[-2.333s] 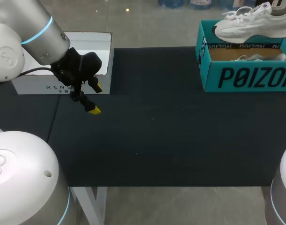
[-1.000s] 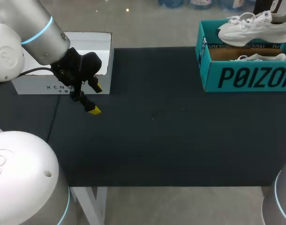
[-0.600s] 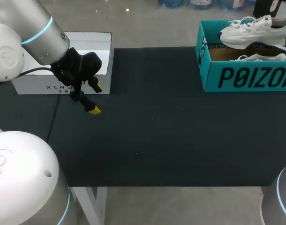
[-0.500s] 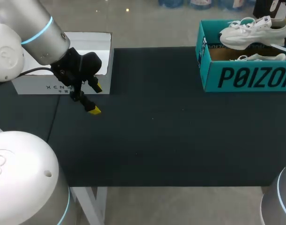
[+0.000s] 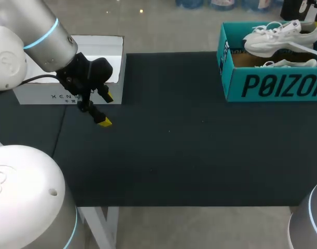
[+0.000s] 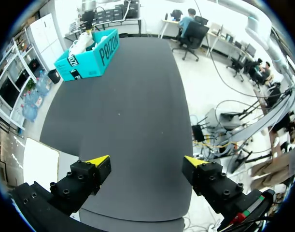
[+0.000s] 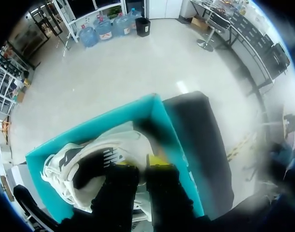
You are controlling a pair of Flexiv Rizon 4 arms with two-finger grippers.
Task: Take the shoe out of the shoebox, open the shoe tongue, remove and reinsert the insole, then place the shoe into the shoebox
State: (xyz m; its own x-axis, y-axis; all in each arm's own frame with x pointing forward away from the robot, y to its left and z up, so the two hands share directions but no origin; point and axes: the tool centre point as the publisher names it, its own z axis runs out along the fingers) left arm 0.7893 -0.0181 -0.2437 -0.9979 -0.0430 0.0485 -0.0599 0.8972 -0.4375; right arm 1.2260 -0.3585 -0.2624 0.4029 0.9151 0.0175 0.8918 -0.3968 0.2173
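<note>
Shoe [image 5: 280, 37] rides lower, upper right | right pincer [image 7: 140, 164] clamps its heel; left pincer [image 6: 146, 164] spread, idle | lift clear of box [image 5: 272, 85] wall first

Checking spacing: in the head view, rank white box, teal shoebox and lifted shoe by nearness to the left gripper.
1. white box, right beside the left gripper
2. teal shoebox, far right
3. white shoe, raised over that box

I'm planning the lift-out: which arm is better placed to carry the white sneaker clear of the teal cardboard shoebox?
Right. The right hand grips the white sneaker above the teal cardboard shoebox; the left hand hangs open, far from it.
</note>
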